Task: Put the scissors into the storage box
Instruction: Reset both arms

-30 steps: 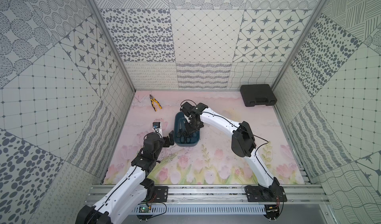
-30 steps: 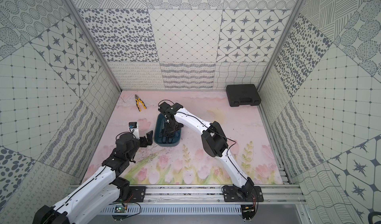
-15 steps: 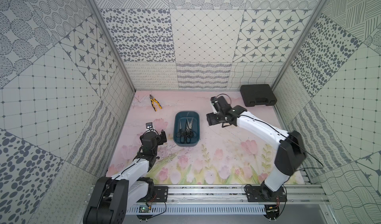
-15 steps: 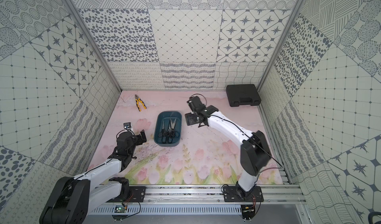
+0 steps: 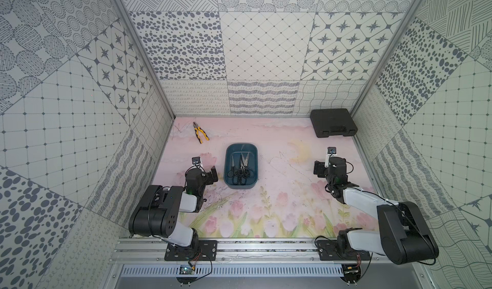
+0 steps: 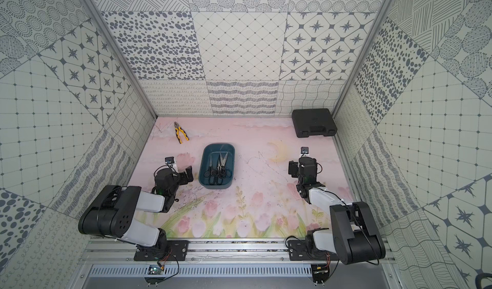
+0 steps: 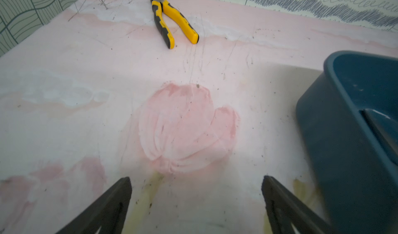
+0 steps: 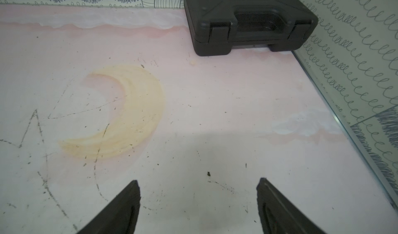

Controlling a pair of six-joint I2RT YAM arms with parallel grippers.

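no words, labels, brands or numbers can be read in any view. the black hard case (image 8: 247, 17), at about one o'clock in the top views, has a small raised plate on its lid, too faint to read. the wall panels (image 5: 261, 98) carry only patterns, not letters.

Slim black-handled scissors (image 5: 241, 168) lie bunched together inside the dark teal storage box (image 5: 241, 186)
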